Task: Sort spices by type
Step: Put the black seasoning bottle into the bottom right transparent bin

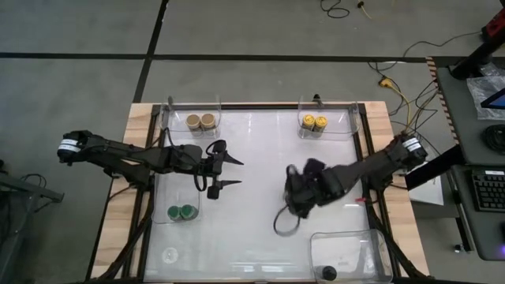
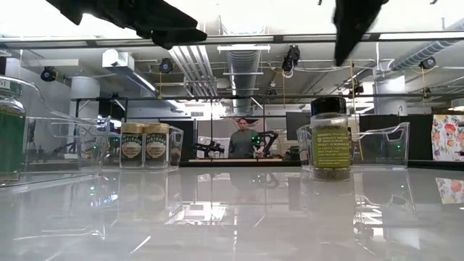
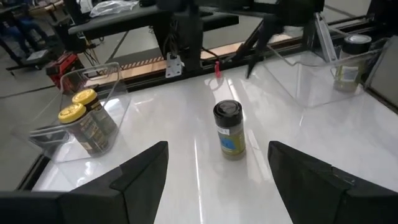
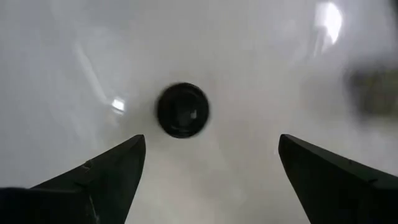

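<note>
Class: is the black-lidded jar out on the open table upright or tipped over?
Upright: the black-lidded jar stands on its base, lid on top.

Left gripper (image 1: 229,173) fingers spread, mid-table; right gripper (image 4: 208,171) fingers wide, pointing down.

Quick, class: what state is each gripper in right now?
Left gripper: open, holding nothing.
Right gripper: open, empty, above the black-lidded jar.

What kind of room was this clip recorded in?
Probably a robotics lab or workshop: exposed ceiling ducts, floor cables, a desk with a keyboard beside the table, and another robot arm near a person in the background.
</note>
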You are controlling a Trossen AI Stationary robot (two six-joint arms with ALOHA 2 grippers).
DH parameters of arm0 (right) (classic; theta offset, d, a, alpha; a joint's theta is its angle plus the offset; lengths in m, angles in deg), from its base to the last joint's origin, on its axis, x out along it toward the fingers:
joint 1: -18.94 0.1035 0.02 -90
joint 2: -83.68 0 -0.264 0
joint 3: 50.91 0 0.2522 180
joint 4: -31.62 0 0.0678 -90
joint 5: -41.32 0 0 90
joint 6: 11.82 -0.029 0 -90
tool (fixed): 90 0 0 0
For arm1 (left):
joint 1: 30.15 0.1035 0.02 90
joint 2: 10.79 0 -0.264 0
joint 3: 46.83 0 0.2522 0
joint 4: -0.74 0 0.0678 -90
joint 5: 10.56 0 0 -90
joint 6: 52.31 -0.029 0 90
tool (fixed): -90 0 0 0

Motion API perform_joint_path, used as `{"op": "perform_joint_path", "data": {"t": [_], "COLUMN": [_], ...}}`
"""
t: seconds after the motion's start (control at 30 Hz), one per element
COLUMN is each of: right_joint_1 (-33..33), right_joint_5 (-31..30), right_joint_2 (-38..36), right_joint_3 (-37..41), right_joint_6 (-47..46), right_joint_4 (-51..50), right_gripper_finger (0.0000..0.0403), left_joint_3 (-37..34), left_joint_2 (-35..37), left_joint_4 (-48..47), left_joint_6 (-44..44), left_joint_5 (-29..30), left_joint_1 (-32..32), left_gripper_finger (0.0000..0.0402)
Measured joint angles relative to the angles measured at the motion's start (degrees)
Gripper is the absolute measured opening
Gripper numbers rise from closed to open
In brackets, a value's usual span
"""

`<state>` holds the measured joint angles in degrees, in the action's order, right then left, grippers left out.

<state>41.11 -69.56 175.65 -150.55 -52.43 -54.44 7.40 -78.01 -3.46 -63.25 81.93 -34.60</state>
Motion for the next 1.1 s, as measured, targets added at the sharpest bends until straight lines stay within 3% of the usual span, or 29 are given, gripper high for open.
{"op": "perform_joint_path", "data": {"t": [0.13, 0.33, 0.83, 1.1], "right_joint_1": [-1.5, -3.2, -8.2, -9.4], "right_joint_5": [4.3, 7.3, 8.3, 14.7], "right_joint_2": [-0.4, 1.7, 2.7, 7.5], "right_joint_3": [1.4, 2.0, 2.5, 2.5], "right_joint_6": [-20.3, -28.7, -30.4, -26.2], "right_joint_4": [-0.7, 3.6, 5.3, 6.7], "right_gripper_finger": [0.0359, 0.0359, 0.0358, 0.0358], "left_joint_3": [0.0, 0.0, -0.1, -0.1], "left_joint_2": [0.0, 0.0, 0.0, -0.1], "left_joint_4": [0.2, 0.1, -1.0, -1.2], "left_joint_6": [-2.6, -4.7, -5.5, -5.9], "left_joint_5": [0.0, -0.1, -0.4, -0.5], "left_joint_1": [0.0, 0.0, 0.0, 0.0], "left_gripper_finger": [0.0260, 0.0260, 0.0260, 0.0260]}}
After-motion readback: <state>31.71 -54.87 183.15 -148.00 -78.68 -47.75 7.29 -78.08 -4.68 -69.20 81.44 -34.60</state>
